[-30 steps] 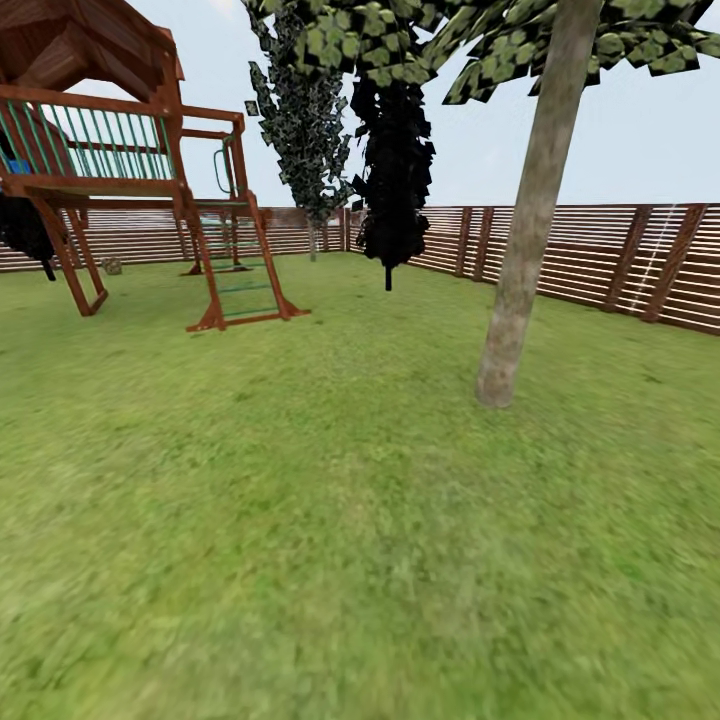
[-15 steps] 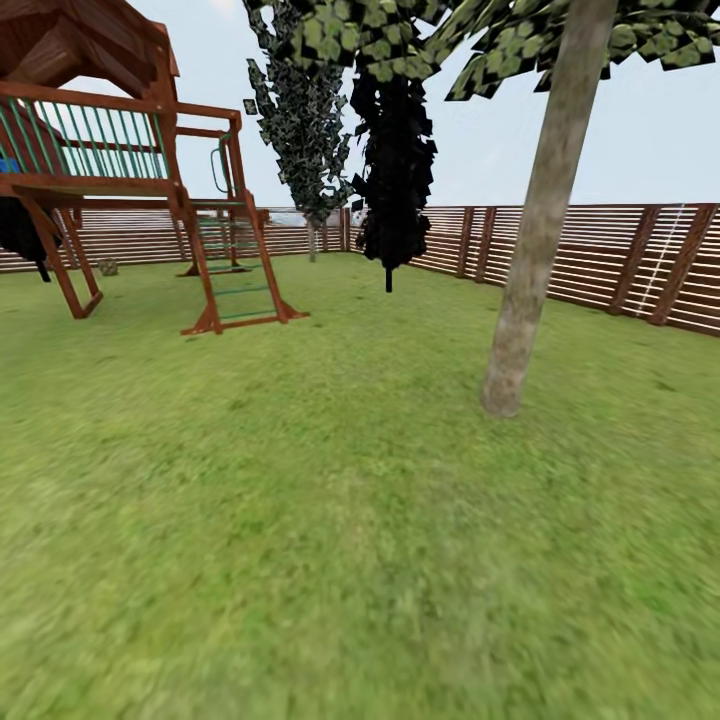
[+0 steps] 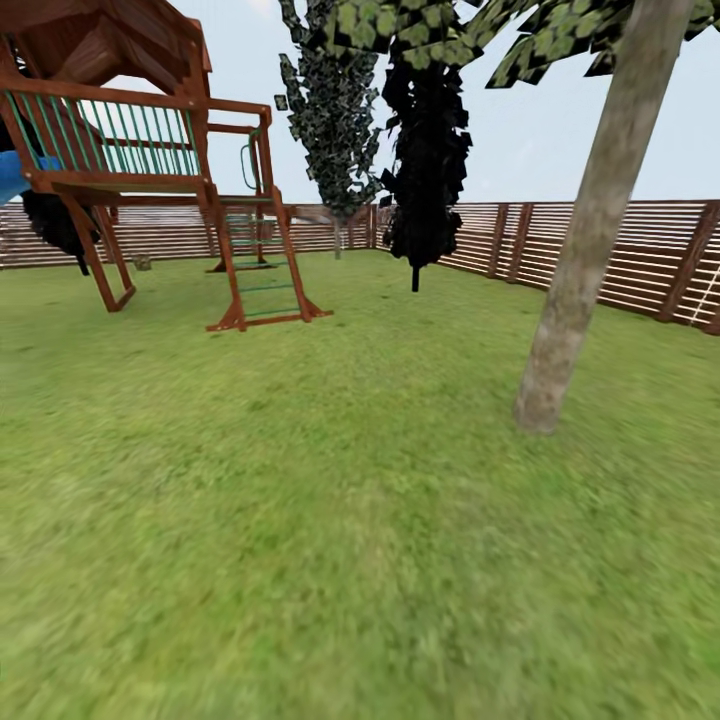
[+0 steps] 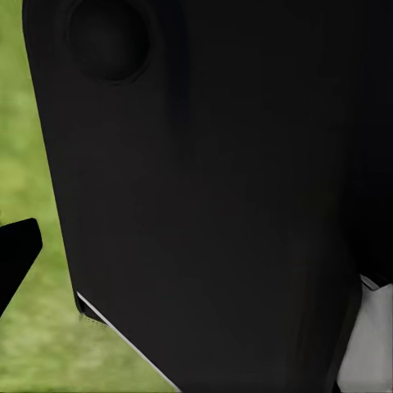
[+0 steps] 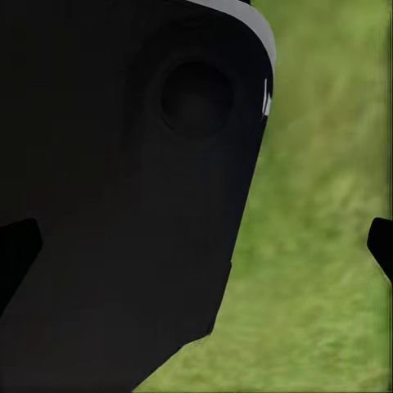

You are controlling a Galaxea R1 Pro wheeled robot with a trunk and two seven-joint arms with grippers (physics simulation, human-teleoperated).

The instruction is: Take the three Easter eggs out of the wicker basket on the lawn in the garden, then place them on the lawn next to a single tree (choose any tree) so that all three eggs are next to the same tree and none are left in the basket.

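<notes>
Since 1 second ago the whole head view has slid rightward: my camera turned, the garden things did not move. Nearest, the lawn (image 3: pixel 300 560) covers the lower half of the frame, blurred. At middle right stands the tree (image 3: pixel 590 250), pale trunk leaning slightly. Farther, upper left, the wooden playset (image 3: pixel 150 170); behind it the fence (image 3: pixel 600 250). Eggs and basket I cannot place from here. My fingers: I cannot tell whether released or clenched. I judge the eggs light, smooth and slippery; best taken around the widest middle.
</notes>
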